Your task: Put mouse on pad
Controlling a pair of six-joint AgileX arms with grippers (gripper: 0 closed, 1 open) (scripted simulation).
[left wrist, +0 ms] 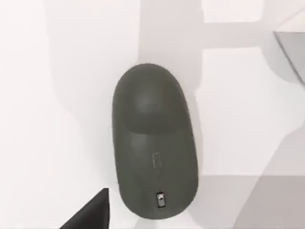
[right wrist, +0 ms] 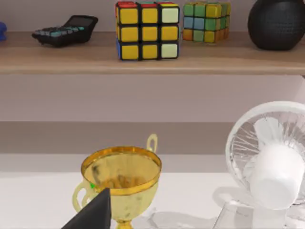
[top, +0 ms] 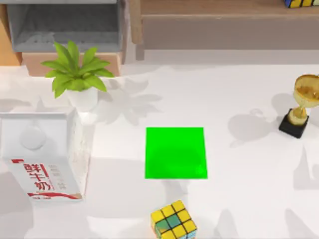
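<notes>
The pad [top: 175,153] is a flat bright green square lying near the middle of the white table [top: 239,164], with nothing on it. The mouse [left wrist: 155,143] is dark grey and oval and rests on the white surface, seen from close above in the left wrist view. A dark edge of my left gripper [left wrist: 90,212] shows beside the mouse's near end, apart from it. A dark edge of my right gripper [right wrist: 93,212] shows in front of a gold trophy [right wrist: 121,181].
A milk carton [top: 42,159] and a potted plant [top: 77,74] stand at the left. The trophy [top: 301,104] is at the right edge and a colourful puzzle cube [top: 174,220] sits just in front of the pad. A white fan [right wrist: 271,162] stands below a shelf [right wrist: 143,59].
</notes>
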